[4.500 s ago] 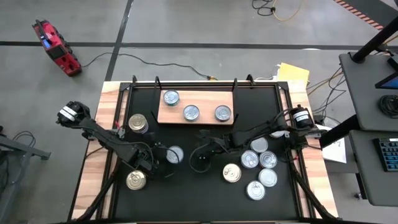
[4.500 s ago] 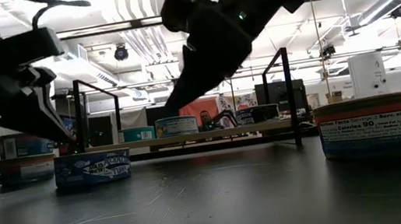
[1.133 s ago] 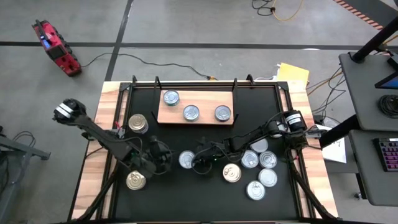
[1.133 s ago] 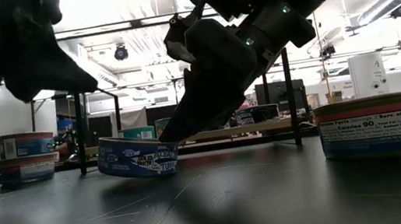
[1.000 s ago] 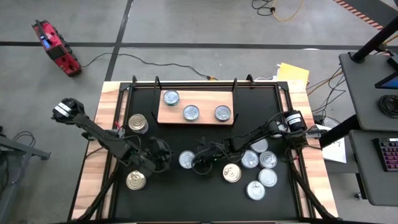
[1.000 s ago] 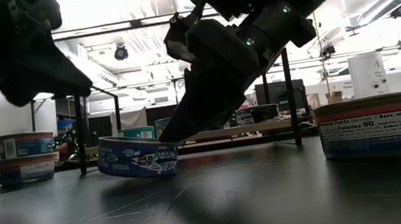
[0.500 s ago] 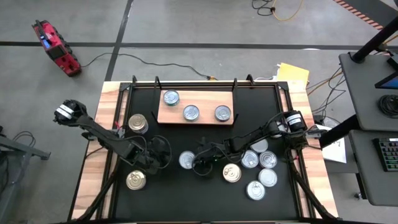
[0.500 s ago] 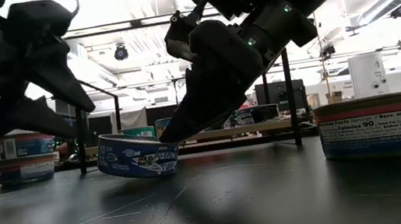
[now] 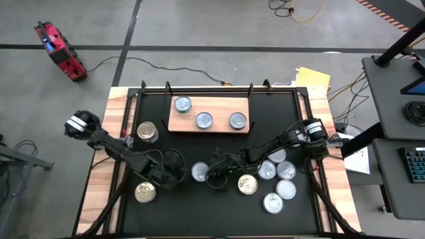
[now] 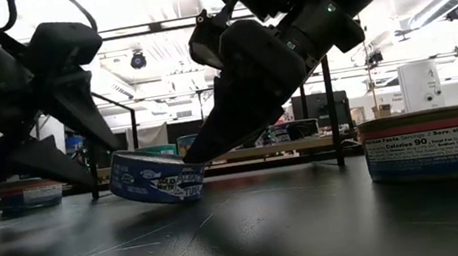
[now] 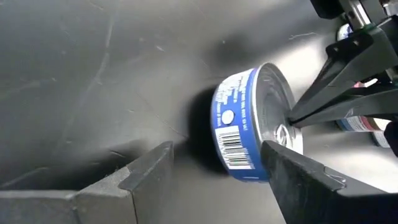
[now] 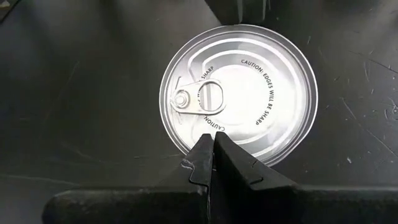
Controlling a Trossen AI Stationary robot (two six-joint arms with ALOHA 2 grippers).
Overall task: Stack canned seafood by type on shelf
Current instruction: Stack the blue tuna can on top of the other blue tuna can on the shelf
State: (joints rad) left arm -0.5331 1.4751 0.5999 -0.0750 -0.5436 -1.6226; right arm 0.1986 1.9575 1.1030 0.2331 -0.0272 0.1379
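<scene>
Tabletop (image 9: pixel 219 202) black, wooden edges. Shelf (image 9: pixel 210 113) at far centre carries three silver-topped cans flat in a row. Left arm reaches in low from the left, left claw (image 9: pixel 178 170) spread, just left of a blue-label can (image 10: pixel 157 178) and not touching it. Right arm stretches in from the right, right claw (image 12: pixel 211 144) pressed together, tips on the can's silver lid. Can mid-tabletop, tilted, left edge raised. Other cans (image 9: pixel 277 179) cluster right.

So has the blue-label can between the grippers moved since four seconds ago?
Yes. The blue-label can sits farther right, now below the shelf's middle can.
</scene>
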